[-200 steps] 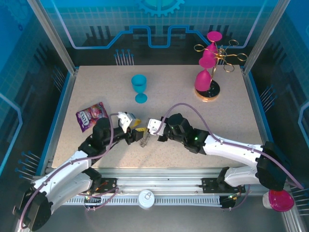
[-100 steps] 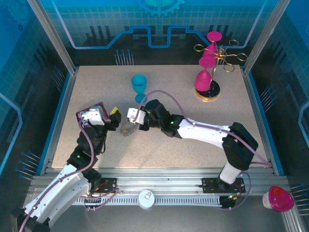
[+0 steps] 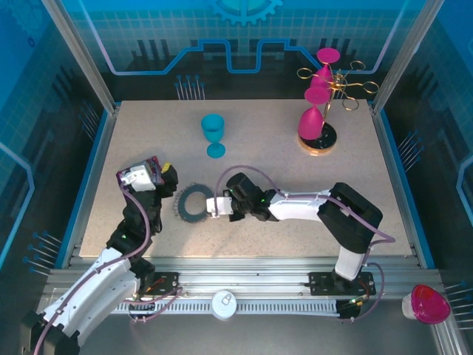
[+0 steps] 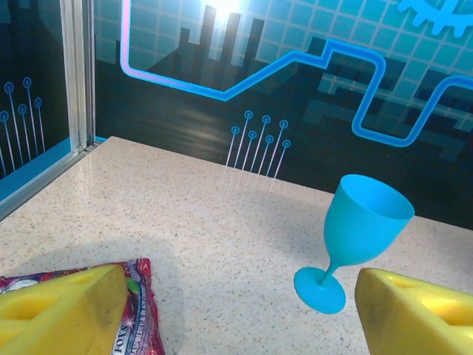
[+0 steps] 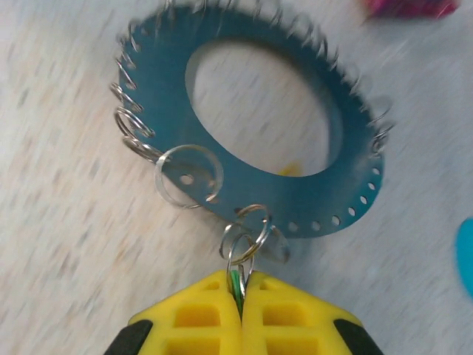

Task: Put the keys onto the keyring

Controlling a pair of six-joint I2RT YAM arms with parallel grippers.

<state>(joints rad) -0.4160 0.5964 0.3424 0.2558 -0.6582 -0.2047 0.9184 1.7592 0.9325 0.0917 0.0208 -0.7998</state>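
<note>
Keyring: flat on tabletop, held.
Right tool: pinched shut on keys, at the keyring's rim.
Left tool: spread wide, empty.
Risk: thin grip may slip; a push could slide the held keyring.

The top camera is looking down from above and behind the 2 arm bases, taking in the whole desk from afar. The left wrist camera is sitting high and facing across the desk toward the back wall, with the fingers of the left tool framing its 2 bottom corners. It is sharing the blue goblet with the top view. The right wrist camera is pointing steeply down, very near the keyring, which is also appearing in the top view. The right tool is pinching the keys at its lower edge.
</note>
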